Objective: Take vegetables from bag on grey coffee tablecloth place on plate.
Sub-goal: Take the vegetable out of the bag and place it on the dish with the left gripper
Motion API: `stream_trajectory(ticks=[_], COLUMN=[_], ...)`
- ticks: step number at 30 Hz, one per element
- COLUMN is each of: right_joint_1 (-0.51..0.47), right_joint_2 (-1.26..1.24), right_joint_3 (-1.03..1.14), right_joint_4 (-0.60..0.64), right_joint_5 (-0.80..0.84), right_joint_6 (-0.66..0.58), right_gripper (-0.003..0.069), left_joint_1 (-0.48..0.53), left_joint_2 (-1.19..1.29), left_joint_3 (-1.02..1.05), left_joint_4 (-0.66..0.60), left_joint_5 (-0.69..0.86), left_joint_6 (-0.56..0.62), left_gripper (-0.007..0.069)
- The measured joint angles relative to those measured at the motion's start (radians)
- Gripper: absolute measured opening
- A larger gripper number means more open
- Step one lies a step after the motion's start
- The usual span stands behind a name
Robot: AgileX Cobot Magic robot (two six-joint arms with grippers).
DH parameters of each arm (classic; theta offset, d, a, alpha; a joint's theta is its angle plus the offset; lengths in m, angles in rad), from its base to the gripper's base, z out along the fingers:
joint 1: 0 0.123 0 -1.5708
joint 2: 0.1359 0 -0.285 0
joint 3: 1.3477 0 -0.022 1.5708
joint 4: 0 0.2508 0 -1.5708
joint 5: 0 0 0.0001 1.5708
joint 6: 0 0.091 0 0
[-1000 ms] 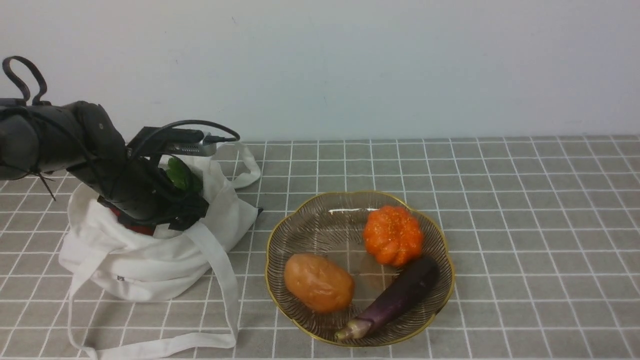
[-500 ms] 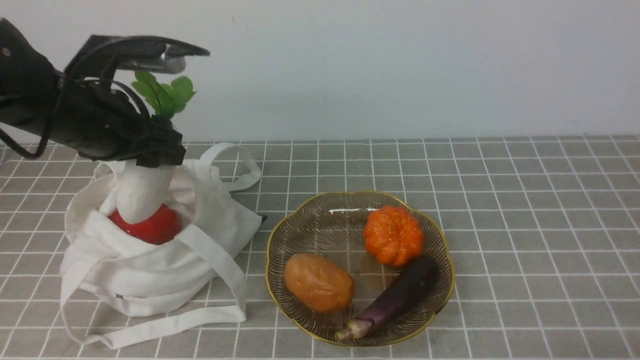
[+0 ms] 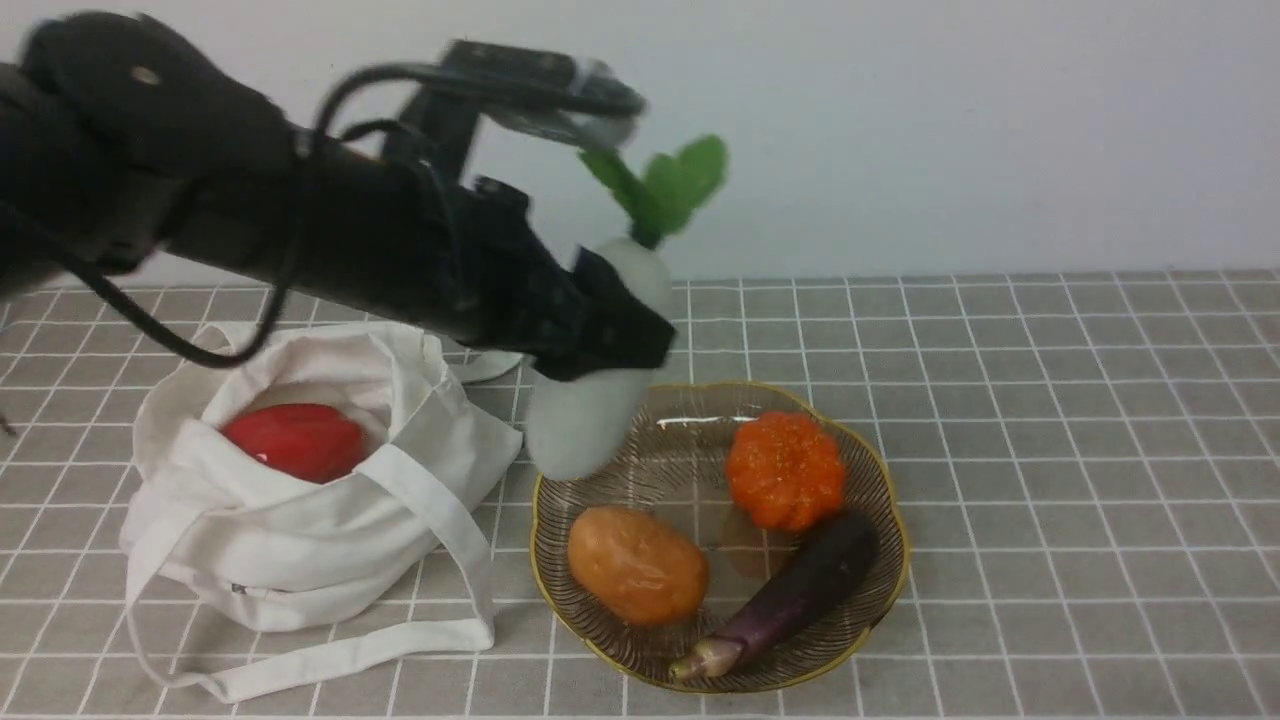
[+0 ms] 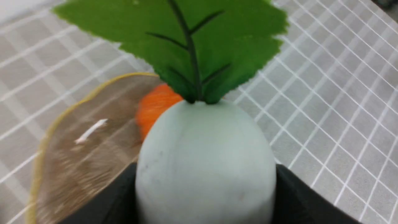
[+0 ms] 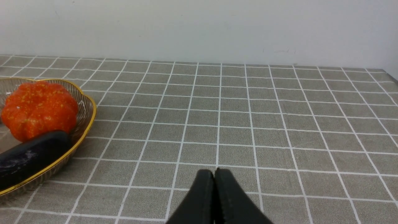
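Left claw [image 3: 600,335] clamped round the white oblong toy radish with green leaves [image 3: 580,430], holding it upright in the air over the bag-side edge of the ribbed smoky-brown glass plate with gold rim [image 3: 640,450]. Glossy red toy vegetable [image 3: 293,440] sits in the off-white cloth tote bag [image 3: 300,560]. My right claw [image 5: 214,174] is pinched closed with nothing in it, over the grey-brown white-gridded tablecloth [image 3: 1050,450]. Plain pale wall [image 3: 950,130] behind.

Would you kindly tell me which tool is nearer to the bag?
Left. The left tool, gripping the radish, hangs over the plate edge beside the bag; the right tool sits shut over the cloth beyond the plate's far side.
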Motion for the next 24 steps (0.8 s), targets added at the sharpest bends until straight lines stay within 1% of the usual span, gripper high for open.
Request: stream_trajectory(ticks=[3, 5, 6, 9, 12, 13, 15, 17, 18, 21, 23, 24], right_joint_1=[0.0, 0.0, 0.0, 0.0, 0.0, 0.0, 0.0, 0.0, 0.0, 0.0, 0.0, 0.0], right_joint_2=[0.0, 0.0, 0.0, 0.0, 0.0, 0.0, 0.0, 0.0, 0.0, 0.0, 0.0, 0.0], right_joint_3=[0.0, 0.0, 0.0, 0.0, 0.0, 0.0, 0.0, 0.0, 0.0, 0.0, 0.0, 0.0], right_joint_4=[0.0, 0.0, 0.0, 0.0, 0.0, 0.0, 0.0, 0.0, 0.0, 0.0, 0.0, 0.0], right_joint_5=[0.0, 0.0, 0.0, 0.0, 0.0, 0.0, 0.0, 0.0, 0.0, 0.0, 0.0, 0.0], right_joint_6=[0.0, 0.0, 0.0, 0.0, 0.0, 0.0, 0.0, 0.0, 0.0, 0.0, 0.0, 0.0], right_gripper=[-0.0019, -0.0019, -0.0019, -0.0019, -0.0019, -0.0019, -0.0019, -0.0019, -0.0019, -0.0019, -0.0019, -0.0019], left_joint_1=[-0.074, -0.094, -0.095, -0.1, -0.097, -0.096, -0.094, -0.094, -0.094, -0.094, -0.094, -0.091], left_joint_2=[0.094, 0.137, 0.146, 0.207, 0.225, 0.225, 0.226, 0.226, 0.226, 0.219, 0.203, 0.176], left_joint_3=[0.0, 0.0, 0.0, 0.0, 0.0, 0.0, 0.0, 0.0, 0.0, 0.0, 0.0, 0.0], left_joint_4=[-0.014, -0.018, -0.02, -0.035, -0.039, -0.039, -0.04, -0.041, -0.041, -0.041, -0.04, -0.039], left_joint_5=[-0.125, -0.182, -0.187, -0.266, -0.296, -0.297, -0.299, -0.297, -0.295, -0.273, -0.25, -0.219], left_joint_6=[-0.011, -0.036, -0.042, -0.112, -0.159, -0.162, -0.182, -0.189, -0.19, -0.194, -0.199, -0.199], left_gripper=[0.044, 0.044, 0.044, 0.0447, 0.0515, 0.0522, 0.0611, 0.0656, 0.0666, 0.0665, 0.0639, 0.059])
